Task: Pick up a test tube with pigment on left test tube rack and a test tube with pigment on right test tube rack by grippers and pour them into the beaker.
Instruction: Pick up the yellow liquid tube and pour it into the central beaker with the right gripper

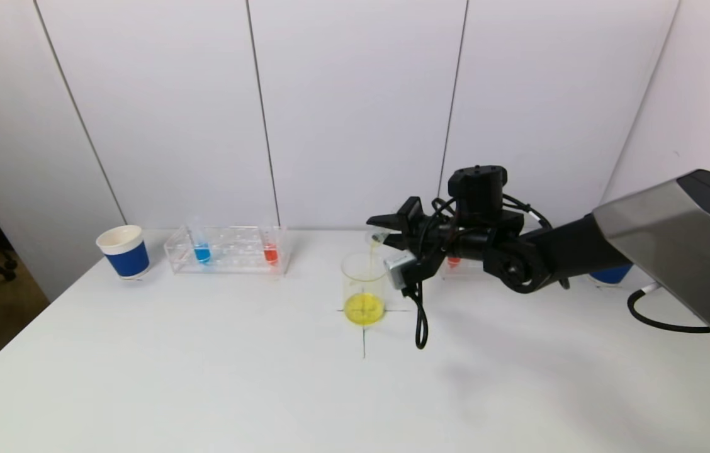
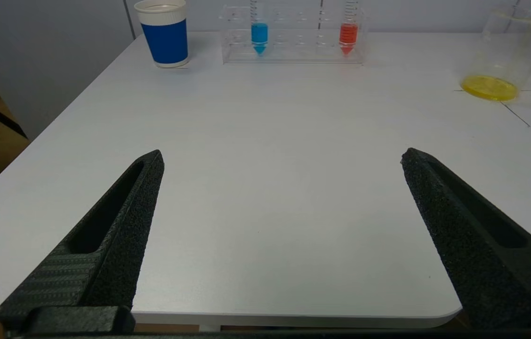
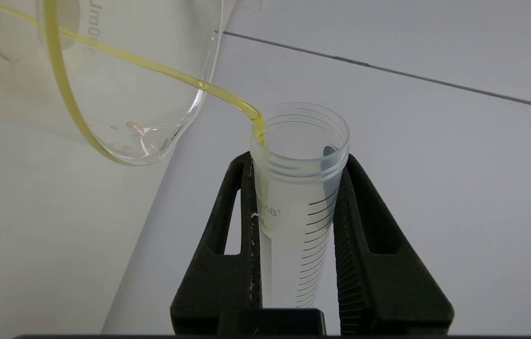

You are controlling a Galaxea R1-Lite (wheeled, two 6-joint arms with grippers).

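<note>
Pouring: right tool (image 3: 298, 165) clamps test tube (image 3: 296, 197); stream visible wrist-side.

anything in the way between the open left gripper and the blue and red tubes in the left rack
Nothing visible. In the left wrist view only bare table lies between the open left gripper and the left rack holding the blue tube and the red tube. The blue cup stands off to one side of the rack.

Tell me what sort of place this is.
Probably a lab-style test bench: a clear test tube rack with blue and red tubes, a glass beaker of yellow liquid on a white table, and plain white wall panels behind.
</note>
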